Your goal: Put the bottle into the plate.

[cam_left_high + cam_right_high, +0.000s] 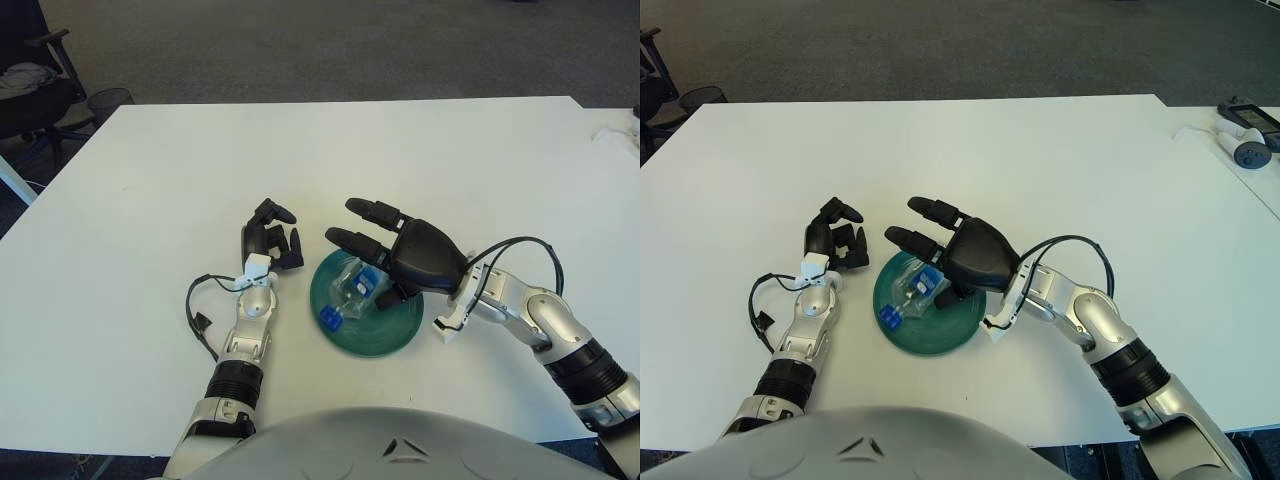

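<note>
A small clear plastic bottle (348,296) with a blue cap and blue label lies on its side in the dark green plate (392,333), cap toward the plate's left rim. My right hand (385,245) hovers just over the plate's far side, fingers spread straight out and holding nothing; its palm hides the plate's right part. My left hand (272,240) shows to the left of the plate, fingers curled, with nothing in it.
The white table (150,180) stretches wide around the plate. A black cable (200,310) loops beside my left forearm. An office chair (30,90) stands off the far left corner, and a white device (1248,150) lies at the far right edge.
</note>
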{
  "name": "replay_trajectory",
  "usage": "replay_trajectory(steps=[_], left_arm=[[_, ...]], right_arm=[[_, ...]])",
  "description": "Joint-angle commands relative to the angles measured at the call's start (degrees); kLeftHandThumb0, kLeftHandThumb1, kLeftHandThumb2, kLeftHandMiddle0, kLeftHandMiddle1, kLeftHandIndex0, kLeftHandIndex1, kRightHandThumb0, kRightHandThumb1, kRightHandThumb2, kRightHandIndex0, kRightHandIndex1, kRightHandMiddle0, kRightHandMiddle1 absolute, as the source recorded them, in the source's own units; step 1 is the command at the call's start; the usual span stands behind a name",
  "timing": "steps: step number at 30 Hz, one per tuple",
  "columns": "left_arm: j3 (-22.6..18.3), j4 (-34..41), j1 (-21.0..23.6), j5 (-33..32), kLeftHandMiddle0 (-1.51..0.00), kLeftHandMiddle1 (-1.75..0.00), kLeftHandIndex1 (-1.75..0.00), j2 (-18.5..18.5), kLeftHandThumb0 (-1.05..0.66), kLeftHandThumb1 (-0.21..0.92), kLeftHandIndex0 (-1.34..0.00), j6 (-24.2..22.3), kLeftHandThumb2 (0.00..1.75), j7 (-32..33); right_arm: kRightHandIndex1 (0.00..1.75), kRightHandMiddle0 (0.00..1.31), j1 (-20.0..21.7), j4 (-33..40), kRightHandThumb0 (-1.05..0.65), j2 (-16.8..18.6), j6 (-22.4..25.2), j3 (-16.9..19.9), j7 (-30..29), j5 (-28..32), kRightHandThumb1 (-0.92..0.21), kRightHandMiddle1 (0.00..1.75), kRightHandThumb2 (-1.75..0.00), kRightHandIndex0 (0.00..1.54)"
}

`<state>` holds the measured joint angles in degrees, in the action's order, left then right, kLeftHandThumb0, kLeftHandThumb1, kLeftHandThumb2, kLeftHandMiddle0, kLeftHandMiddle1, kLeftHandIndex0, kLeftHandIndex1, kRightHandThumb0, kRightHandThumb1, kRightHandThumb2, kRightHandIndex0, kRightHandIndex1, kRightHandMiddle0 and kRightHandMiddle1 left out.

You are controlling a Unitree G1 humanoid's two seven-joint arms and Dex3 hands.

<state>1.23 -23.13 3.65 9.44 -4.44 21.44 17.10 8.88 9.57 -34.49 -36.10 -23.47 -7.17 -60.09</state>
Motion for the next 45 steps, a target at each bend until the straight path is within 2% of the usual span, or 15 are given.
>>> replay_trajectory(steps=[1,9,19,23,27,31,35,38,40,43,45], left_arm=[[0.09,-0.78,-2.22,-0.89,-1.22,-1.75,-1.75,0.21,-0.53,0.19,-0.72,-1.87,1.48,-1.70],[-0.16,-1.09,-2.24,-1.89,-1.22,-1.75,-1.75,0.17,-0.52,0.20,-0.70,-1.33,1.46,-2.45],[-1.04,-4.68,-1.19,-2.88,-1.23,-1.75,-1.75,0.58,-0.53,0.20,-0.71,1.28,1.47,-2.72],[-1.27,-6.29,-0.74,-2.74,-1.23,-1.75,-1.75,0.86,-0.53,0.19,-0.72,2.54,1.47,-2.75],[-1.04,-5.04,-1.32,-2.54,-1.23,-1.75,-1.75,0.44,-0.53,0.19,-0.72,2.15,1.47,-2.65],[-0.73,-2.70,-2.00,-1.69,-1.24,-1.75,-1.75,0.18,-0.53,0.18,-0.72,0.01,1.48,-2.23],[-0.80,-1.71,-2.36,-1.40,-1.25,-1.75,-1.75,0.13,-0.54,0.16,-0.74,-1.25,1.50,-2.04],[-0.88,-1.14,-2.55,-1.24,-1.26,-1.75,-1.75,0.09,-0.54,0.16,-0.74,-2.04,1.51,-1.81],[-0.88,-0.81,-2.65,-1.04,-1.27,-1.75,-1.75,0.10,-0.55,0.15,-0.75,-2.48,1.53,-1.61],[-0.87,-0.57,-2.68,-0.52,-1.28,-1.75,-1.75,0.13,-0.55,0.13,-0.77,-2.83,1.54,-1.01],[-0.90,-1.17,-2.45,-0.05,-1.28,-1.75,-1.75,0.40,-0.56,0.12,-0.77,-2.56,1.55,-0.66]], right_arm=[[0.00,0.00,0.90,-0.18,-1.02,-0.26,-0.27,0.74,-0.04,0.57,-0.92,0.00,-0.75,0.00],[0.00,0.00,1.93,-0.33,-1.05,-0.56,-0.95,1.72,1.68,3.42,-0.92,0.00,-0.75,0.00],[0.00,0.01,3.09,-0.21,-1.05,-0.34,-2.40,5.42,1.44,8.85,-0.92,0.00,-0.77,0.00],[0.00,0.02,5.63,-1.85,-1.05,0.12,-1.86,7.75,3.36,15.02,-0.92,0.01,-0.78,0.00],[0.00,0.02,8.15,-5.28,-1.05,1.44,-1.25,10.07,6.16,26.38,-0.92,0.02,-0.75,0.00],[0.00,0.02,10.40,-10.32,-1.03,4.80,-0.73,12.02,8.05,39.40,-0.92,0.06,-0.65,0.00],[0.00,0.00,9.06,-9.31,-0.97,8.03,3.33,13.74,10.75,50.37,-0.92,0.20,-0.49,0.01],[0.01,0.00,7.17,-7.68,-0.95,11.95,8.94,14.89,9.49,52.81,-0.92,0.32,-0.42,0.03],[0.03,0.00,6.14,-7.57,-0.94,14.11,11.18,15.60,8.83,54.30,-0.92,0.47,-0.37,0.08],[0.07,0.00,6.27,-9.29,-0.92,17.39,12.73,17.35,8.02,57.05,-0.92,0.65,-0.35,0.15],[0.09,0.00,9.33,-15.27,-0.89,20.49,10.99,19.49,7.27,60.07,-0.92,0.77,-0.34,0.19]])
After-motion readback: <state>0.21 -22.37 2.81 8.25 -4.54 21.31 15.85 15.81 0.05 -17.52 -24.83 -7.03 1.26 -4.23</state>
